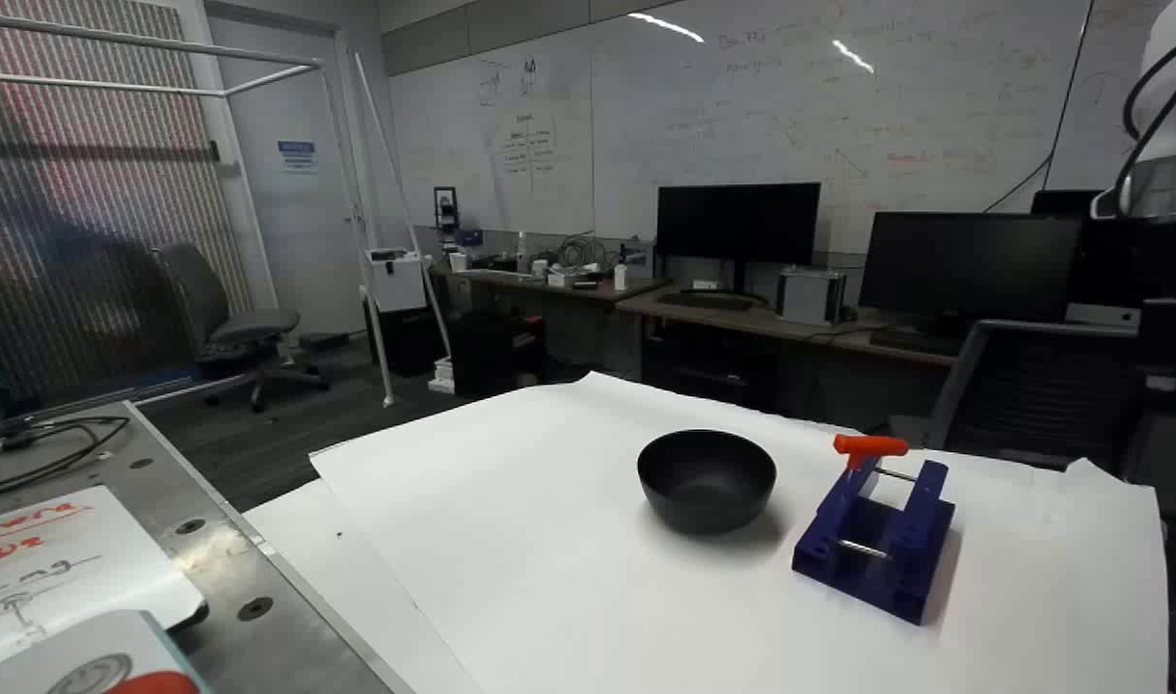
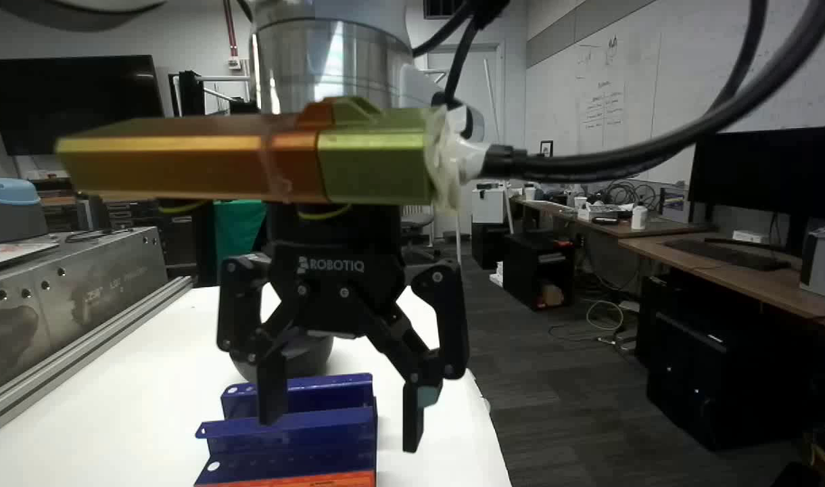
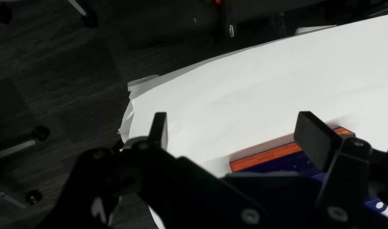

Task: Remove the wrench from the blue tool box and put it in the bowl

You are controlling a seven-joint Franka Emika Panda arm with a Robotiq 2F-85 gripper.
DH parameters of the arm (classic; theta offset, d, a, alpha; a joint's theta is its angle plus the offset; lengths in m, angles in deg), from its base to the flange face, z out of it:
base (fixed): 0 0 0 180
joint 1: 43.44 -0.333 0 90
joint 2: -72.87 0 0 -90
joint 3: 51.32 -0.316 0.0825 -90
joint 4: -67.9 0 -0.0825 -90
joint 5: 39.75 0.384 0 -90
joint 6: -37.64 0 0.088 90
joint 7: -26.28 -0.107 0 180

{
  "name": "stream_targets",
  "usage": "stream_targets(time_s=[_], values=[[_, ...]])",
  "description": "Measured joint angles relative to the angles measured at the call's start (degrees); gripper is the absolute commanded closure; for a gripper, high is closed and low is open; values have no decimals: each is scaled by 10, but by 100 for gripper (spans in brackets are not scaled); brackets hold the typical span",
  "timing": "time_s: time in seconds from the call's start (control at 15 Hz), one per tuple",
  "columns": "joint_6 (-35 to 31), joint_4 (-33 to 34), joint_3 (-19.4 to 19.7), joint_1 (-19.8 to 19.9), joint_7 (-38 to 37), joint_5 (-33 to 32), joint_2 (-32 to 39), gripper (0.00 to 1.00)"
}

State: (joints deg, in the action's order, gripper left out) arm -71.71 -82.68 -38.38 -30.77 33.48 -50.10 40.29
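One gripper [image 2: 343,418], built of jointed matt black parts, is held above the level of a creased sheet of white paper [image 1: 511,540]; its two fingers [image 3: 311,143] are spread wide in a released state, and bare paper is seen through the gap in the wrist view. One dark-blue box [image 2: 321,433], blocky and faintly glossy, is placed lower than the gripper and, in an exterior view, is overlapped by one finger; two parallel raised ridges, small round holes and an orange strip along one side can be made out. One wrench [image 1: 870,446], its red-orange handle shaped like a T, is seated at a ridge of the box with the handle uppermost, apart from the gripper; its direction from the fingers cannot be told exactly. One round, smooth-walled black bowl [image 1: 707,492] is set near the box, farther beyond the gripper, and is partly hidden by it in an exterior view. Above the fingers, one orange-and-green block [image 2: 243,166] with a metallic sheen is mounted across the arm [image 2: 331,57].
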Motion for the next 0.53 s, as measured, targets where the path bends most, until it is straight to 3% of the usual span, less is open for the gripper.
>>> stream_targets(time_s=[0.53], values=[[0, 5, 0, 0, 0, 0, -1, 0]])
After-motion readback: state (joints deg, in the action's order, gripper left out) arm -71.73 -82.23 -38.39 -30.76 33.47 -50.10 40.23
